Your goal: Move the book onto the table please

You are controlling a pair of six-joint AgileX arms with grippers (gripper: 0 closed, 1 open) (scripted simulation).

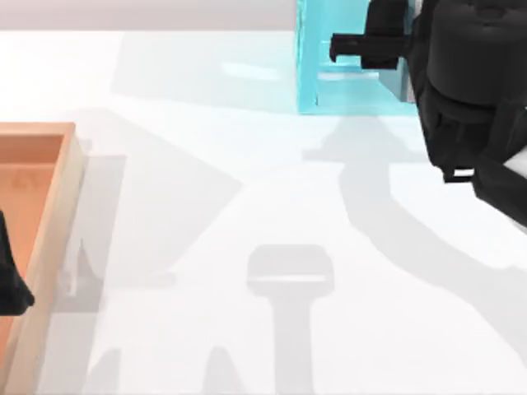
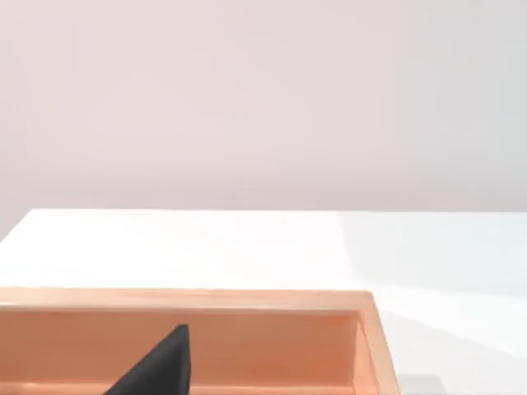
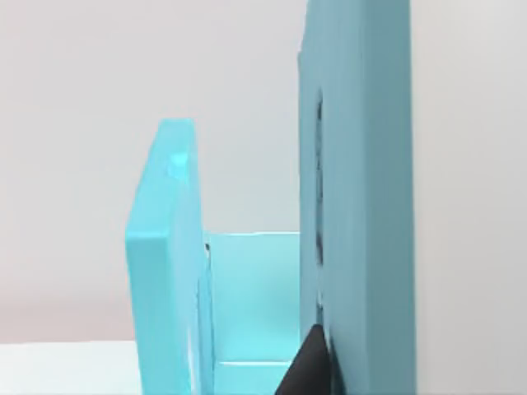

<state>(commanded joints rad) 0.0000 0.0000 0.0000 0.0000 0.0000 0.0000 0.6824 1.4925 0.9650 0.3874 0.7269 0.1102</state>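
Note:
The book (image 3: pixel 358 197) stands upright in the right wrist view, a thick teal-blue slab inside the light-blue shelf (image 3: pixel 165 263). A dark tip of my right gripper lies against its cover low down. From above, my right gripper (image 1: pixel 350 45) reaches into the shelf (image 1: pixel 309 66) at the back right, and the arm hides most of the shelf's inside. The table (image 1: pixel 247 206) is the white glossy surface. My left gripper (image 1: pixel 12 288) hangs idle over the wooden tray at the left edge.
An orange-brown wooden tray (image 1: pixel 49 206) with a raised rim (image 2: pixel 247 300) lies along the table's left side. The right arm's dark bulk (image 1: pixel 478 90) hangs over the back right corner. Arm shadows fall on the white surface between tray and shelf.

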